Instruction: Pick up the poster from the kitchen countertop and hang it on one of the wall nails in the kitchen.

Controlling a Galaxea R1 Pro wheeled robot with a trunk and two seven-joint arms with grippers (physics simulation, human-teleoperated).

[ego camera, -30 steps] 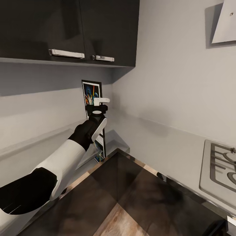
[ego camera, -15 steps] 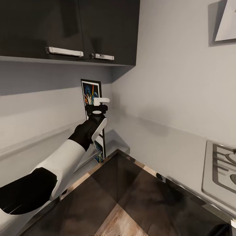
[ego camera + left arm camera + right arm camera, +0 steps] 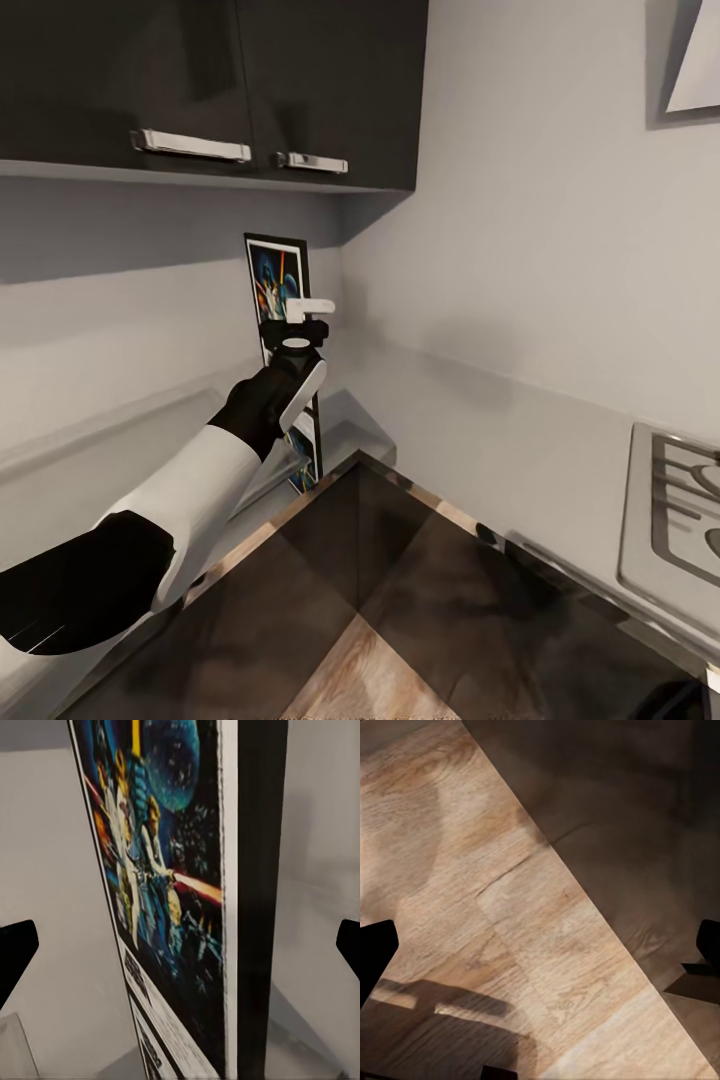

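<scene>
The poster (image 3: 276,290), a colourful film print with white border and thin black frame, stands upright in the corner on your matte grey worktop (image 3: 470,440), below the dark wall cabinets (image 3: 215,90). Your left end effector (image 3: 300,322) is spread wide around its edge, fingers apart. Your right end effector's black fingers (image 3: 375,952) are spread over the wooden floor (image 3: 510,907).

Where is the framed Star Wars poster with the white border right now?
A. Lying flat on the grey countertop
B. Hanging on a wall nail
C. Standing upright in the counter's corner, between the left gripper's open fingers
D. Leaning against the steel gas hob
C: the poster stands upright in the corner of the grey countertop, and the left gripper straddles its edge with fingers apart.
</scene>
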